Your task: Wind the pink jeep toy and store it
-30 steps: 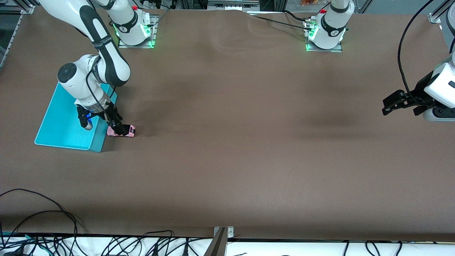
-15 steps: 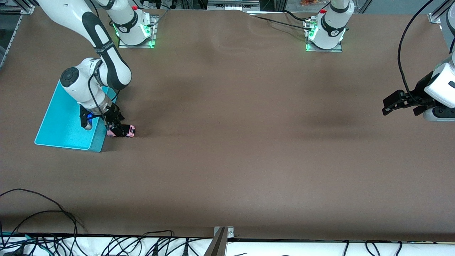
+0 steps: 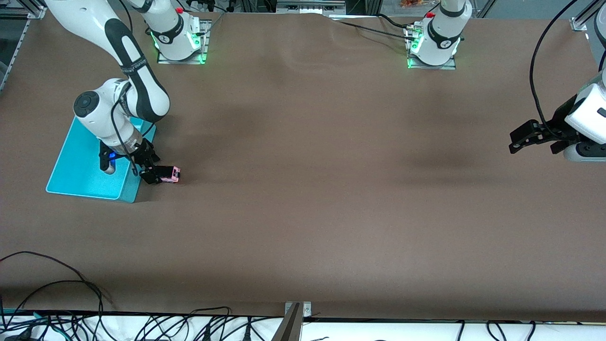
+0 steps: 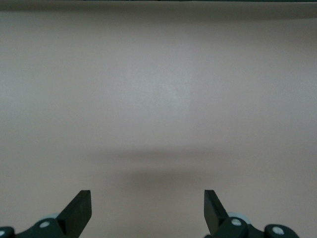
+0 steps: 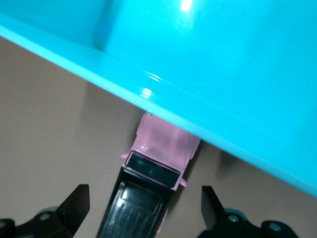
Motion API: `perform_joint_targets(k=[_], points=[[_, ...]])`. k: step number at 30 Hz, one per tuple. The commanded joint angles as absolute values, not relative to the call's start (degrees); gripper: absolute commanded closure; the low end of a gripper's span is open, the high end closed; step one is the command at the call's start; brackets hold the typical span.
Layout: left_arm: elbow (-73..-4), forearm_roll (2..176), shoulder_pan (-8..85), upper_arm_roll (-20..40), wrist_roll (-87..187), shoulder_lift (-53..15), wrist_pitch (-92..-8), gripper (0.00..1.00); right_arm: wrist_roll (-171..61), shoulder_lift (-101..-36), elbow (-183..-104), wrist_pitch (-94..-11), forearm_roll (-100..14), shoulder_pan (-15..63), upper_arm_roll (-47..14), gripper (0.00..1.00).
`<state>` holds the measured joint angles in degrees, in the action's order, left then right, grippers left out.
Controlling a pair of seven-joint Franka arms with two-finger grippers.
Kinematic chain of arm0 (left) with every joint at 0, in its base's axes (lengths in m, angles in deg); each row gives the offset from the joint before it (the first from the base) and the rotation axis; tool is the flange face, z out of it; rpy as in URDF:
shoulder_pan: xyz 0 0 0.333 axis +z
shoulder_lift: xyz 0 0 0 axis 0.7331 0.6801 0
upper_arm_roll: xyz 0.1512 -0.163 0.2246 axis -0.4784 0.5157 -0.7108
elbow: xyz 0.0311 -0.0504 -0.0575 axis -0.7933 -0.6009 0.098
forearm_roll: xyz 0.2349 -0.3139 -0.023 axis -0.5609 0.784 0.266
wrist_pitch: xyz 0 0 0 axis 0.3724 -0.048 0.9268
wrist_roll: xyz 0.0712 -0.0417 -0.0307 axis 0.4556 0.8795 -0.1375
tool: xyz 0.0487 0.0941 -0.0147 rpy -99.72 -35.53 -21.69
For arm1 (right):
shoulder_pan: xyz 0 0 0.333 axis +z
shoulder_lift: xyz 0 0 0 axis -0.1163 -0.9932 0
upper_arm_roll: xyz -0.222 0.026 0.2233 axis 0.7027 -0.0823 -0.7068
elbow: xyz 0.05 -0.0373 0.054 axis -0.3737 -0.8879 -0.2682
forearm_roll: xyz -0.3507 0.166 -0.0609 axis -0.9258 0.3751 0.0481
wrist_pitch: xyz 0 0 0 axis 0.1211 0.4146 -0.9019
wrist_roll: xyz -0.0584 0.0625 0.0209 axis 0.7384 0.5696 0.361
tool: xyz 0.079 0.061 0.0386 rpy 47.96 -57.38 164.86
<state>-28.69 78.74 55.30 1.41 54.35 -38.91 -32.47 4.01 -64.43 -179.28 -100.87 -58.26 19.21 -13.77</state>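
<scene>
The pink jeep toy [image 3: 166, 174] sits on the brown table [image 3: 331, 189], its nose touching the outer wall of the turquoise bin [image 3: 85, 163], at about three o'clock from the bin in the front view. The right gripper [image 3: 150, 174] is low over the toy's bin-side end with its jaws spread wide; the right wrist view shows the toy [image 5: 153, 173] lying between the two fingertips [image 5: 77, 203], neither one touching it, so nothing is held. This looks like the approach for the grasp, whether to wind the toy or to lift it into the bin. The next move calls for settling lower, squaring the fingers on the toy's flanks and closing without shoving it harder against the bin wall. Compared with a second ago, the right arm's wrist has shifted toward the bin, about nine o'clock, while the toy has stayed put. The left gripper [image 3: 523, 137] waits wide open and empty over the table's left-arm end, unchanged.
</scene>
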Motion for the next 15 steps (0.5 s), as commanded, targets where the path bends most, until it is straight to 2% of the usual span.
perform_joint_targets(k=[1,8,9,12,13,15], points=[[-29.53,79.35,55.5,1.48,54.39,-39.52,-33.35,0.0,4.74,-67.17,-177.48,-101.17,-59.82,19.25,-13.57,0.0],[-29.53,79.35,55.5,1.48,54.39,-39.52,-33.35,0.0,4.65,-67.53,-177.4,-101.09,-60.26,19.16,-13.57,0.01],[-29.53,79.35,55.5,1.48,54.39,-39.52,-33.35,0.0,4.65,-67.53,-177.4,-101.09,-60.26,19.16,-13.57,0.1],[-29.53,79.35,55.5,1.48,54.39,-39.52,-33.35,0.0,4.74,-67.53,-177.4,-101.09,-60.26,19.16,-13.66,0.6],[-29.53,79.35,55.5,1.48,54.39,-39.52,-33.35,0.0,4.74,-67.53,-177.4,-101.0,-60.35,19.25,-13.66,0.73],[-29.53,79.35,55.5,1.48,54.39,-39.52,-33.35,0.0,4.74,-67.44,-177.48,-101.0,-60.35,19.33,-13.66,0.91]])
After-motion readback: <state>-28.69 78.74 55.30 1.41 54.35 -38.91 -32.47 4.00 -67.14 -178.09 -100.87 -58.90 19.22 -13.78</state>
